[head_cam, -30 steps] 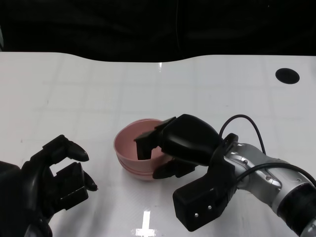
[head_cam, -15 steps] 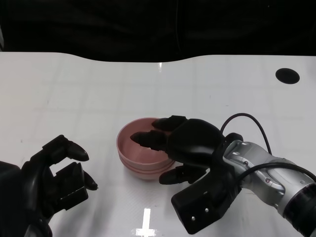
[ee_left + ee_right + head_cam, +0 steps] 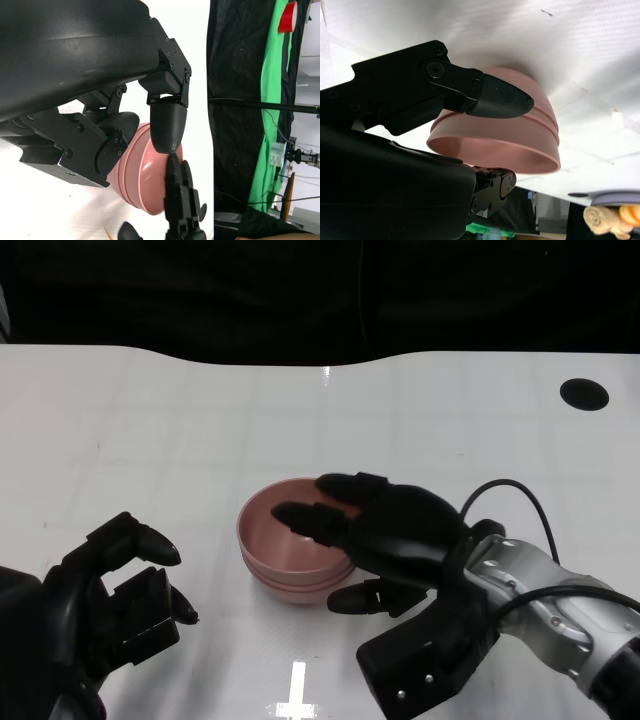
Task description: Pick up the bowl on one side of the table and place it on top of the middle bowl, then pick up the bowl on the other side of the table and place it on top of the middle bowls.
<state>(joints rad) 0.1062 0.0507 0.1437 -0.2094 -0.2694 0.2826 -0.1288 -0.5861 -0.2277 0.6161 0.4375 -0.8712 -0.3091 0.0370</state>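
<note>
A stack of pink bowls [image 3: 275, 552] stands at the middle of the white table [image 3: 180, 420], nested one in another. My right hand [image 3: 392, 532] is just to their right with its fingers spread above the rim and its thumb low at the near side; it holds nothing. The right wrist view shows a finger [image 3: 495, 100] lying over the bowl stack [image 3: 520, 142], apart from it. At the lower left my left hand [image 3: 118, 592] hangs with nothing in it, well clear of the bowls. In the left wrist view the bowl stack [image 3: 145, 182] shows beyond its fingers [image 3: 167, 125].
A round black hole [image 3: 582, 393] sits in the table at the far right. A black cable [image 3: 505, 488] loops over my right wrist. The table's far edge meets a dark backdrop.
My right hand has let go of the top bowl, which now sits nested in the stack. Its fingers have spread and the hand has drawn back a little to the right.
</note>
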